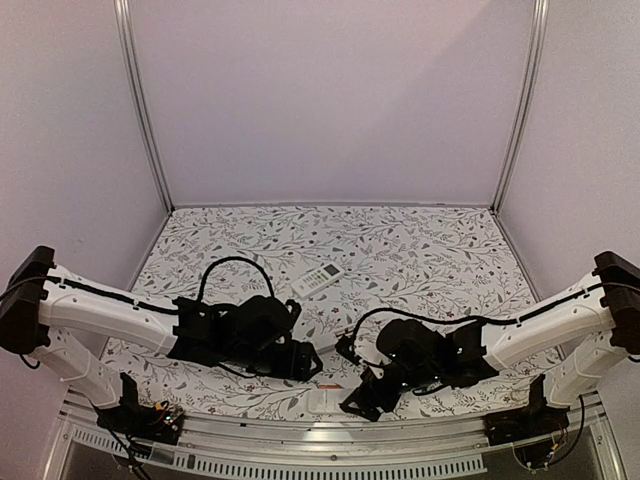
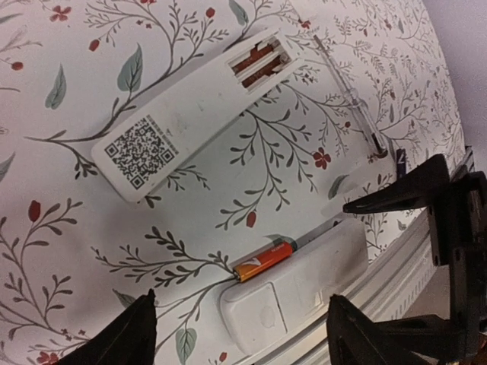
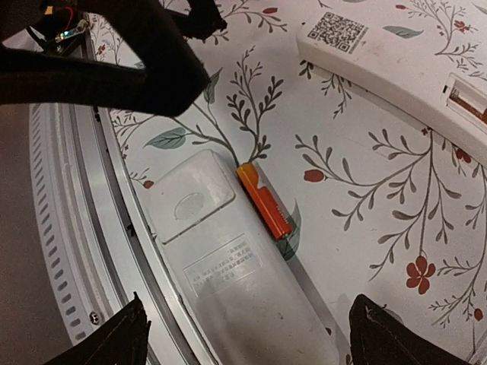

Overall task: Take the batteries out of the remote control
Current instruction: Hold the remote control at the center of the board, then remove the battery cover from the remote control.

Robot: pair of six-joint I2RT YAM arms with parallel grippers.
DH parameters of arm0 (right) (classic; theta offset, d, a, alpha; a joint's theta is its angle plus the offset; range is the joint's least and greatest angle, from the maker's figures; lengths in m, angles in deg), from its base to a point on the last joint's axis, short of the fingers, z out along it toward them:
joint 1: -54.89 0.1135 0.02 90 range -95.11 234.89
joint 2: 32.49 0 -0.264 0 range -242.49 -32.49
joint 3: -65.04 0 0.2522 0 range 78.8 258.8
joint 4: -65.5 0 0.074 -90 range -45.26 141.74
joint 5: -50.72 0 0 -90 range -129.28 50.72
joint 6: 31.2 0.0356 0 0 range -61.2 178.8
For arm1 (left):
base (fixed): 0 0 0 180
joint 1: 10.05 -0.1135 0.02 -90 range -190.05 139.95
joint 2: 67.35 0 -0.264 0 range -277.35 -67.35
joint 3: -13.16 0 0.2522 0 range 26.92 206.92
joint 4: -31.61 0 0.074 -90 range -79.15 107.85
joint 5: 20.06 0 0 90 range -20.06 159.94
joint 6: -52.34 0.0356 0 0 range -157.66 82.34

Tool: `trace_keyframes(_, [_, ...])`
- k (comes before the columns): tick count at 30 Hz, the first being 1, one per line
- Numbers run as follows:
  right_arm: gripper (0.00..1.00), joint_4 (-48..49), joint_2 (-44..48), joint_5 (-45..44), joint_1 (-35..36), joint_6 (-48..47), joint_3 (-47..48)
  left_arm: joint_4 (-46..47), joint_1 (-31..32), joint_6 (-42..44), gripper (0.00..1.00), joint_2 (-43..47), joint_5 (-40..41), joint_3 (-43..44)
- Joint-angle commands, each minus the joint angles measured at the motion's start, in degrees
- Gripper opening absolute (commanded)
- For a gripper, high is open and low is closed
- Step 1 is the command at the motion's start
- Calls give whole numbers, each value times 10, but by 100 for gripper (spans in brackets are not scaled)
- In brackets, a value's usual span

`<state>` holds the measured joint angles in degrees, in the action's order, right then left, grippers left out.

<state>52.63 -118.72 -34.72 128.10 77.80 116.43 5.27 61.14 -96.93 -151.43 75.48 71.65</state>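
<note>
Floral tablecloth (image 2: 76, 190) bears loose battery (image 2: 262, 262) beside closed remote (image 2: 297, 285).

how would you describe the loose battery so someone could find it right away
Look along the table's near metal rail, where a white remote lies back-up. Close beside its long side, on the floral cloth, lies one small orange battery. It is the only cell lying loose; the other cells sit inside the open compartment of the QR-code remote.

Plain pale walls (image 1: 330, 100) enclose the desk (image 1: 430, 250), whose white cover is printed with leafy twigs and red berries. Metal posts (image 1: 140, 110) stand at the back corners; a slotted rail (image 1: 330, 440) edges the front.
</note>
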Motion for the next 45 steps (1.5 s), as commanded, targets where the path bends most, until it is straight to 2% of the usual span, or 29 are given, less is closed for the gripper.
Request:
trace_keyframes(1, [90, -27, -34, -22, 18, -43, 24, -23, 8, -8, 78, -6, -7, -3])
trace_keyframes(6, [90, -44, -62, -40, 27, -67, 38, -26, 6, -7, 79, -6, -11, -6])
trace_keyframes(10, [86, -48, -86, -71, 36, -83, 49, -29, 5, -8, 80, -7, -15, -8])
trace_keyframes(13, [80, -43, -99, -86, 40, -85, 53, -22, 1, -9, 80, -7, -22, -12])
trace_keyframes(18, [64, -27, -108, -97, 42, -80, 54, 0, -4, -5, 80, -11, -41, -22])
trace_keyframes(30, [47, 7, -115, -93, 42, -74, 42, 48, -19, 27, 77, -50, -82, -31])
trace_keyframes(36, [42, 14, -113, -90, 41, -79, 34, 60, -31, 49, 75, -68, -96, -28])
trace_keyframes(45, [41, 20, -110, -90, 41, -81, 33, 39, -33, 81, 74, -118, -105, -1])
